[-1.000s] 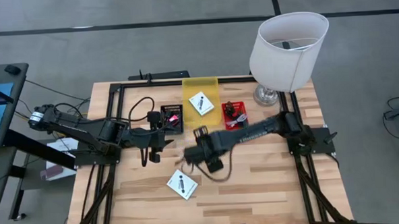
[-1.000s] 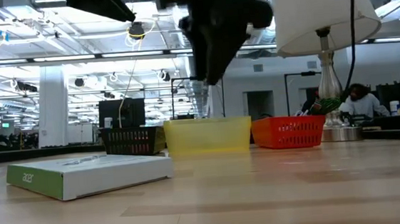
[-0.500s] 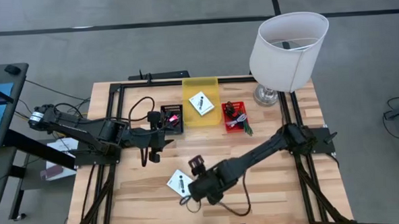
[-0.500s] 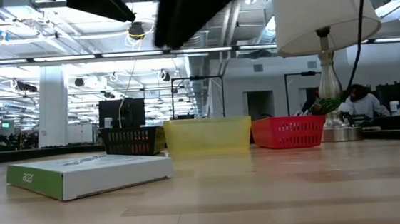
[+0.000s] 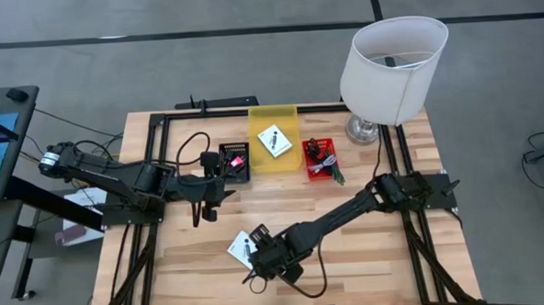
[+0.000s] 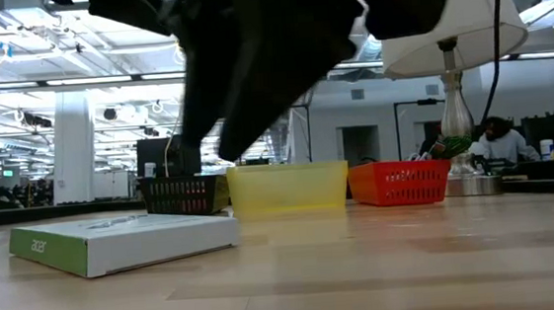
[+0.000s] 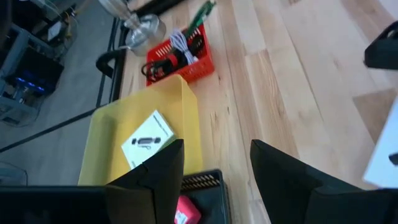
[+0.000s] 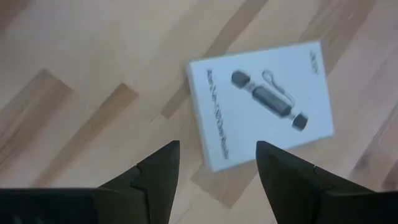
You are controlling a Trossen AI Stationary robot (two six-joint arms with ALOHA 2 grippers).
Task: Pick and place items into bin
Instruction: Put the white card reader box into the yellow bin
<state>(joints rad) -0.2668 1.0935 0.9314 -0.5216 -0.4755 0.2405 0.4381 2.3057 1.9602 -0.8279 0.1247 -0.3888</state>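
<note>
The right gripper (image 5: 256, 261) is low over the front part of the table (image 5: 369, 259), and its jaws stand apart with nothing between them. In the right wrist view the two dark fingers (image 8: 155, 171) frame the near edge of a white box (image 8: 261, 102) that lies flat on the wood; the box is just ahead of the jaws, and its printed side with a drawing of a small black device faces up. In the low view the same box (image 6: 125, 241) has a green side and rests on the table alone, and it is not clear whether the fingers touch it. The left gripper (image 5: 225, 176) waits farther back, just beside a black bin (image 5: 235, 161), and its jaws are also apart and hold nothing. A pink thing (image 7: 186, 211) lies in this black bin, just under and ahead of the left jaws. Beyond the left jaws stands a yellow bin (image 7: 112, 134) with a second white box (image 7: 147, 140) inside it. Further ahead is a red bin (image 7: 180, 56) that holds cords and a green stick (image 7: 202, 12). A lamp (image 5: 392, 60) with a white shade stands at the far corner of the table, near the red bin.
</note>
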